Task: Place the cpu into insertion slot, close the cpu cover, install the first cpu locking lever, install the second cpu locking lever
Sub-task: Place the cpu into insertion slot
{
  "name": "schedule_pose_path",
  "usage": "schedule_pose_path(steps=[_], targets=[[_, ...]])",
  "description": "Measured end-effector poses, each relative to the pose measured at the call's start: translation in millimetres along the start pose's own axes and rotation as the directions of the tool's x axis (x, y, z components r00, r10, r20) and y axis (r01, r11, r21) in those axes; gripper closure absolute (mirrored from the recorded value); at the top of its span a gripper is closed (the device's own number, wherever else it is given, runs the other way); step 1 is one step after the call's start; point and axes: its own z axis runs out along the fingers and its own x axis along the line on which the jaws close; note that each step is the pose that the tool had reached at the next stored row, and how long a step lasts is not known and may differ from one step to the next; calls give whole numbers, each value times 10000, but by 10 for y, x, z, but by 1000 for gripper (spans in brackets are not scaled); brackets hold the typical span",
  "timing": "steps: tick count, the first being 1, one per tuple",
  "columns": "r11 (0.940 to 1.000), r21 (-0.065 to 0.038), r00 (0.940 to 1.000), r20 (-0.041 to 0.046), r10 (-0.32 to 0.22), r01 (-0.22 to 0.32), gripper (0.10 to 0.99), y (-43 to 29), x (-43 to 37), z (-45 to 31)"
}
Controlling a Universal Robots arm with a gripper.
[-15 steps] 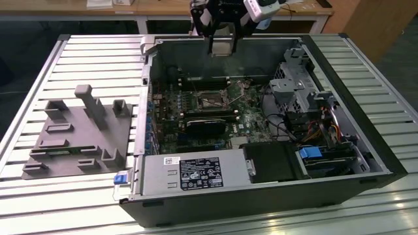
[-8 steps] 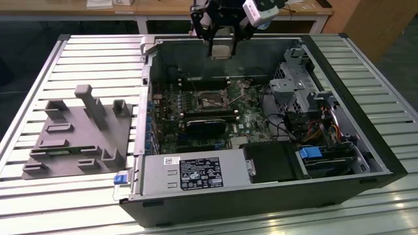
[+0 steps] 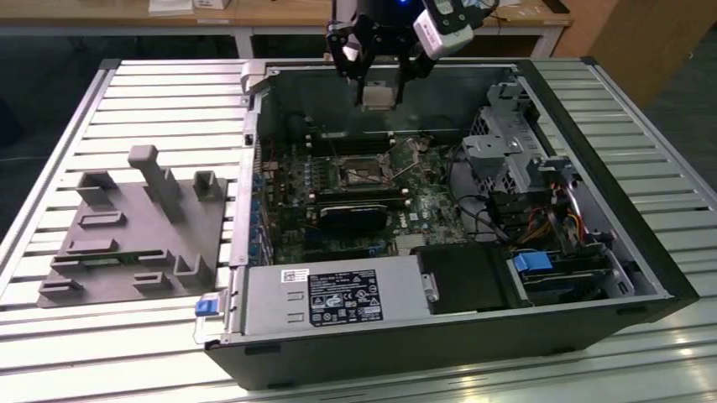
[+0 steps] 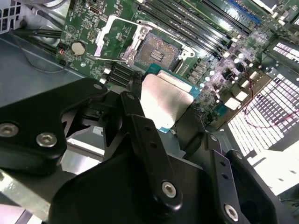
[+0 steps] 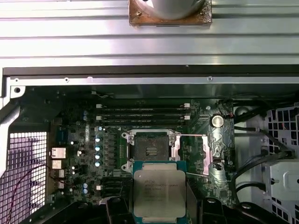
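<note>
You see a big grey table (image 3: pixel 157 92) made of long metal slats. Behind it stands a wooden desk (image 3: pixel 291 15) with white legs. The floor (image 3: pixel 45 46) beside it is dark. A brown wooden board (image 3: pixel 661 42) stands at the back on the exterior view's right.

We note the silvery square chip (image 5: pixel 160 193) hanging above the board; dark socket (image 5: pixel 150 150) bare, metal cover (image 5: pixel 206 156) swung open.

The cpu (image 3: pixel 379 95) hangs above the case (image 3: pixel 448 357) (insertion slot (image 3: pixel 361 175) inside, on the board (image 3: pixel 294 228)).
</note>
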Motion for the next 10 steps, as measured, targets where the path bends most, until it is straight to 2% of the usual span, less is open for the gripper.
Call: schedule_pose_path(steps=[10], targets=[[10000, 0, 10000, 0, 0, 0, 553, -17, 31, 182]])
